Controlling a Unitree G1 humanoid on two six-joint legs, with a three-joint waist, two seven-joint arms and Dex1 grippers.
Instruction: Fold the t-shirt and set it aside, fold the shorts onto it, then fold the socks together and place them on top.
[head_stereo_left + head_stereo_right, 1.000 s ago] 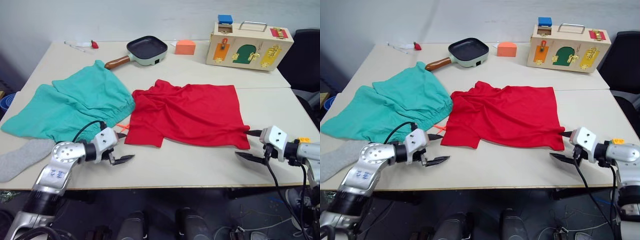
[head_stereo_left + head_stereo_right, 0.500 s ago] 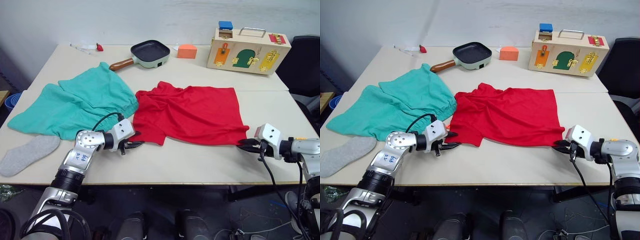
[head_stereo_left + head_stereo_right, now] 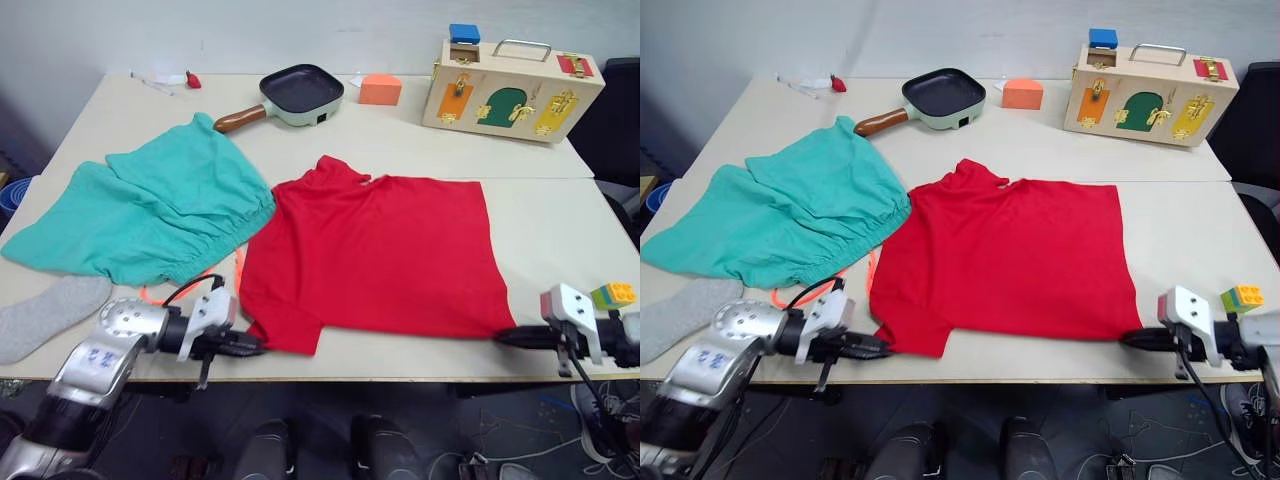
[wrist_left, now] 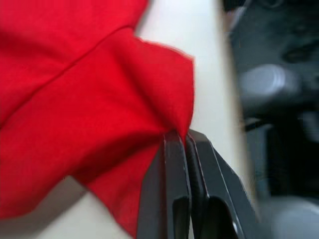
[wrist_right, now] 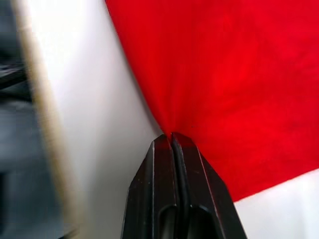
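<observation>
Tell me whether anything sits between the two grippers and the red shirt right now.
Nothing does. The left gripper is shut on the t-shirt at its near left corner, and the right gripper is shut on its near right corner, so both already hold the cloth. The shorts lie beside it, touching its left edge.

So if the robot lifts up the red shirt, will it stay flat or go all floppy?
Probably floppy: the t-shirt is thin cloth, puckering where the left hand and right hand pinch it. Its middle would likely sag. It looks light.
</observation>
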